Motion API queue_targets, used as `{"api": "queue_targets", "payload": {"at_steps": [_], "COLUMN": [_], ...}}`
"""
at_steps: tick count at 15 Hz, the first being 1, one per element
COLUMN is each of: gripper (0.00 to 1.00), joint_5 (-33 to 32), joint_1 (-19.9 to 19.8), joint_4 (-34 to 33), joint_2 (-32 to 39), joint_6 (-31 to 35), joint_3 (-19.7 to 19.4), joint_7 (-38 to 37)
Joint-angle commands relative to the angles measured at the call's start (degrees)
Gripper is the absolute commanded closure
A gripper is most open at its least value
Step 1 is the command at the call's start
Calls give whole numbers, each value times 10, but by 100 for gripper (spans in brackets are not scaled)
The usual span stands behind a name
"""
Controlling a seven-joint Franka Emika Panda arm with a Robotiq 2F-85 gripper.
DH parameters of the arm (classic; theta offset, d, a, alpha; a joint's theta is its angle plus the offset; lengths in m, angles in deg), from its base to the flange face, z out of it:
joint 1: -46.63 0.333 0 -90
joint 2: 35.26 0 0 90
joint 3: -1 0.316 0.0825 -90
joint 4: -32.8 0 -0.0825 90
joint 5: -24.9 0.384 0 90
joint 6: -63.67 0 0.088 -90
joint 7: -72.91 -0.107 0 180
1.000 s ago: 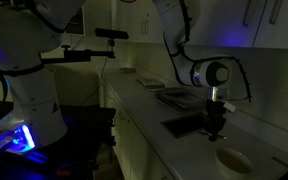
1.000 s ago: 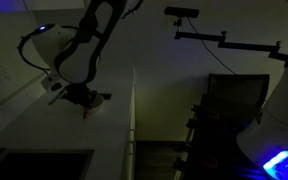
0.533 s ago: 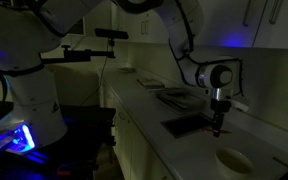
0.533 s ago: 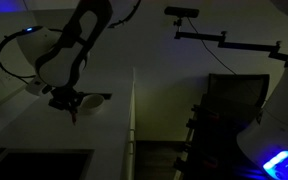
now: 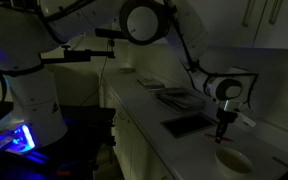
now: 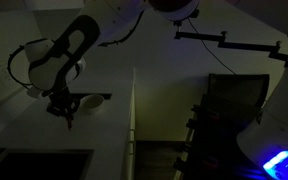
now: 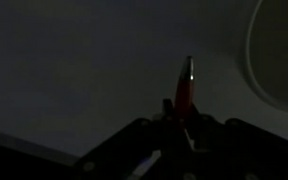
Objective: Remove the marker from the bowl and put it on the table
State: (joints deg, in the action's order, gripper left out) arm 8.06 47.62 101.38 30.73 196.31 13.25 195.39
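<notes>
The scene is very dark. My gripper (image 5: 222,127) is shut on a red marker (image 5: 221,137) that is held roughly level above the table (image 5: 149,108). The pale cream bowl (image 5: 234,160) sits on the countertop just in front of and below the gripper. In the other exterior view the gripper (image 6: 69,112) holds the marker (image 6: 70,123) next to the bowl (image 6: 94,97). In the wrist view the marker (image 7: 187,84) sticks out from between the fingers (image 7: 181,112) over bare table (image 7: 74,70). The bowl's rim (image 7: 274,60) shows at the right edge, and the marker is outside it.
Two dark rectangular trays (image 5: 184,126) (image 5: 177,97) lie on the countertop behind the gripper. My own base with blue lights (image 5: 19,135) and a camera boom (image 5: 84,50) stand beside the counter. A dark rectangle (image 6: 34,163) fills the lower left.
The gripper has carried the marker sideways along the counter and a little lower. It now hangs beside the bowl, and the arm's elbow has swung into view.
</notes>
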Motion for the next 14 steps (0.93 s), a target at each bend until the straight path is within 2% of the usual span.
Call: {"api": "queue_targets", "payload": {"at_steps": [1, 8, 14], "gripper": [53, 1, 0], "joint_5": [5, 13, 29], "joint_1": [16, -5, -46], "joint_4": [-45, 23, 127], "joint_2": [16, -47, -117], "joint_6": [-31, 11, 57], "joint_3": [-15, -24, -9], "joint_7": [13, -8, 6]}}
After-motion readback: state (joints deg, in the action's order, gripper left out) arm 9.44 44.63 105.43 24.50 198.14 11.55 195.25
